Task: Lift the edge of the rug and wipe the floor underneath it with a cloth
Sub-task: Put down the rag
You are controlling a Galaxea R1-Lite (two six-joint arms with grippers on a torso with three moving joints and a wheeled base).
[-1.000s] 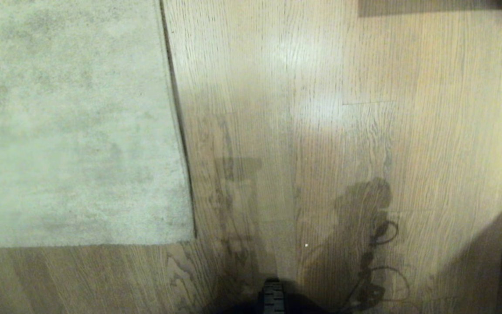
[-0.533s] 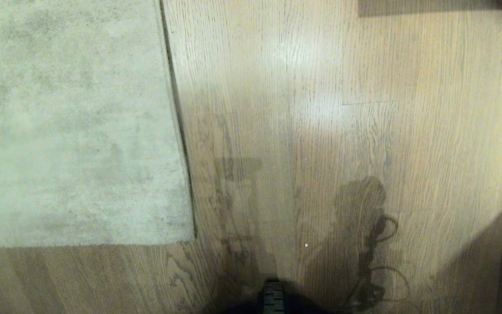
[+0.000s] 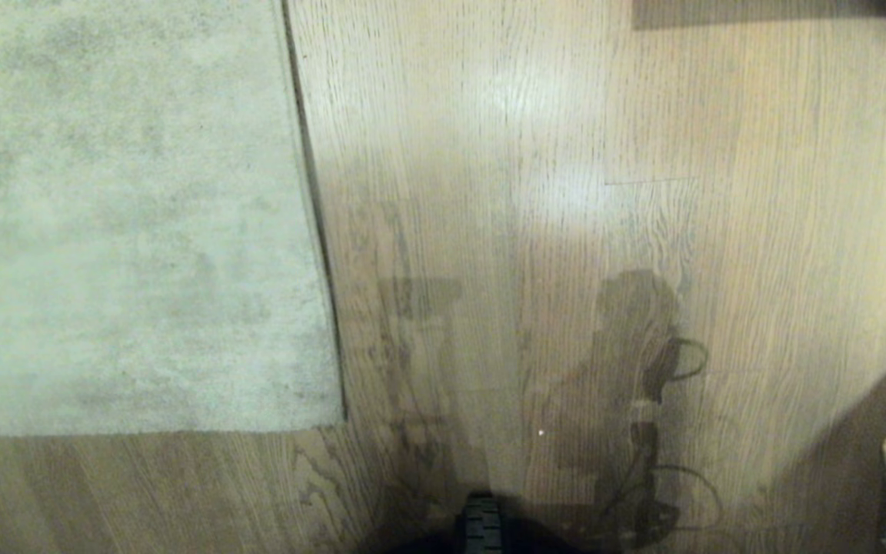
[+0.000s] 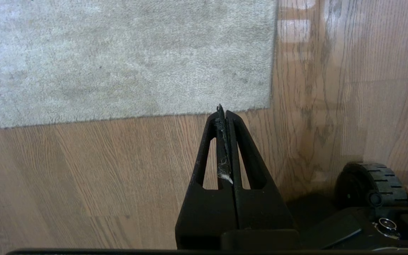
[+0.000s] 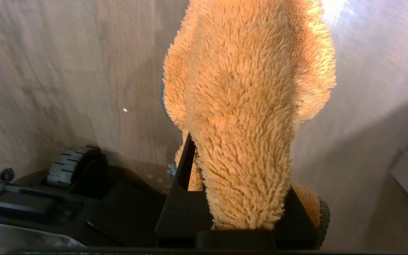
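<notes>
1. Your right gripper (image 5: 239, 198) grips the orange cloth (image 5: 246, 106), which shows at the head view's lower right edge.
2. Your left gripper (image 4: 224, 112) hangs with jaws pressed together, near the rug corner.
3. The rug edge (image 3: 318, 231) lies flat on the floor (image 3: 535, 192); bare planks stretch rightward from it.

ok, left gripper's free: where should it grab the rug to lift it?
Probably the near corner of the rug, where the rug edge meets the near border. It lies flat on the floor, so come in low from the bare-floor side and slide a finger under. The left gripper is shut, so open it first. The right gripper holds the cloth.
</notes>
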